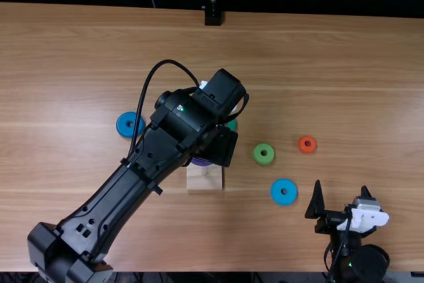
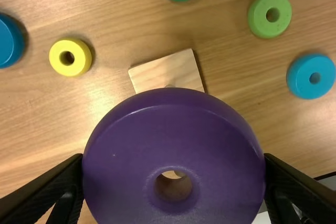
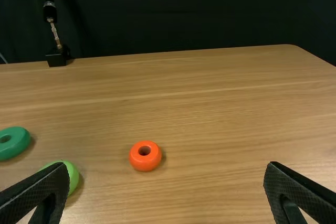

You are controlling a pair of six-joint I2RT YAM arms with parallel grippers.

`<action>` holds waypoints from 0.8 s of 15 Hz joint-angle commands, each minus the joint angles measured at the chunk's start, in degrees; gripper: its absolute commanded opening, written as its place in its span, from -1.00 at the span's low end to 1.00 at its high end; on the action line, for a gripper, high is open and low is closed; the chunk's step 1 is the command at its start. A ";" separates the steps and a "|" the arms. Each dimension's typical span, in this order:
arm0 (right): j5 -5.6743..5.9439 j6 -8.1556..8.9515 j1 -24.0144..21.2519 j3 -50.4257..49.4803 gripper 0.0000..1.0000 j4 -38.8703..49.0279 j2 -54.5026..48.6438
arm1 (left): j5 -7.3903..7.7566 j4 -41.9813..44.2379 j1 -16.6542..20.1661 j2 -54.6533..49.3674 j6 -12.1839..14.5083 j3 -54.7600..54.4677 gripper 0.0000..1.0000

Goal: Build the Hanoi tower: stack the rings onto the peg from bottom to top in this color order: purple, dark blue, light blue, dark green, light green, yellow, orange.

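"so, what sits closest?"

"the right gripper [image 1: 341, 191], to the right of the wooden base [image 1: 204, 183], jaws spread wide. the light blue ring [image 1: 275, 191] lies between gripper and base."

"and the left gripper [image 1: 222, 147]?"

"its jaws clasp the purple ring [image 1: 201, 162] by opposite sides. from the top view, ring and jaws are at the base's far side."

"what about farther out?"

"beyond the base and rightward, the light green ring [image 1: 257, 154], then the orange ring [image 1: 301, 144]. the yellow ring [image 2: 55, 56] is between the base and the dark blue ring [image 1: 122, 125], off leftward. the dark green ring [image 1: 232, 126] lies well beyond the base."
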 commanded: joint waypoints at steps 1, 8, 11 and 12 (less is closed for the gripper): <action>0.16 0.21 -0.36 -1.91 1.00 -0.59 -0.68 | -0.48 0.01 -1.36 0.98 -0.67 2.38 -1.00; 0.16 0.21 -0.36 -1.91 1.00 -0.59 -0.68 | 0.04 0.01 -1.62 0.98 -0.67 2.12 -1.00; 0.05 0.21 -0.36 -1.99 1.00 -0.59 -0.68 | 0.15 0.01 -1.45 0.98 -0.56 1.77 0.31; 0.05 0.21 -0.36 -1.91 1.00 -0.59 -0.68 | 0.15 0.01 -1.36 0.98 -0.56 1.77 0.71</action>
